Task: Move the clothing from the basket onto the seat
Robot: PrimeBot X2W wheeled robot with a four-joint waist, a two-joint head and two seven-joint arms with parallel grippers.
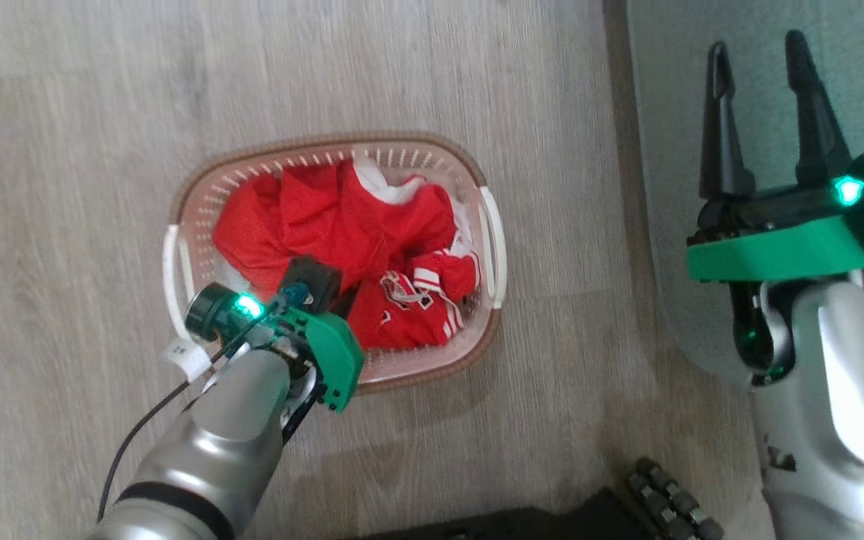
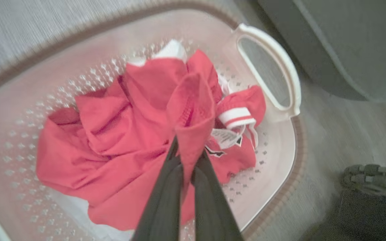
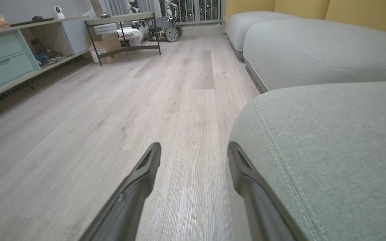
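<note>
Jaws on the left gripper (image 2: pixel 188 149) are clamped tight on a fold of the clothing (image 2: pixel 112 134). That fold is pulled up into a red peak between the two dark fingers (image 2: pixel 166 201) at lower centre of the left wrist view. Everything else red is left bunched in the basket (image 2: pixel 290 83), and a white-striped cuff (image 2: pixel 236 117) can be seen just right of the pinched fold.

In the head view the left gripper is pointed down into the lower left part of the basket (image 1: pixel 327 142). The basket is parked on the pale wood-look floor (image 1: pixel 79 150) near frame centre, with most of its inside covered by the clothing (image 1: pixel 327 217).

Right gripper (image 1: pixel 756 60) is held wide open and empty at upper right of the head view, fingers pointed up the frame over the edge of the grey-green seat (image 1: pixel 664 112). The seat is set well apart from the basket, off to its right.

In the right wrist view the spread fingers (image 3: pixel 139 187) are seen at the bottom, with the right-hand one just beside the seat's stitched, rounded corner (image 3: pixel 330 150). A second cushion (image 3: pixel 313 47) is lined up behind it at upper right.
</note>
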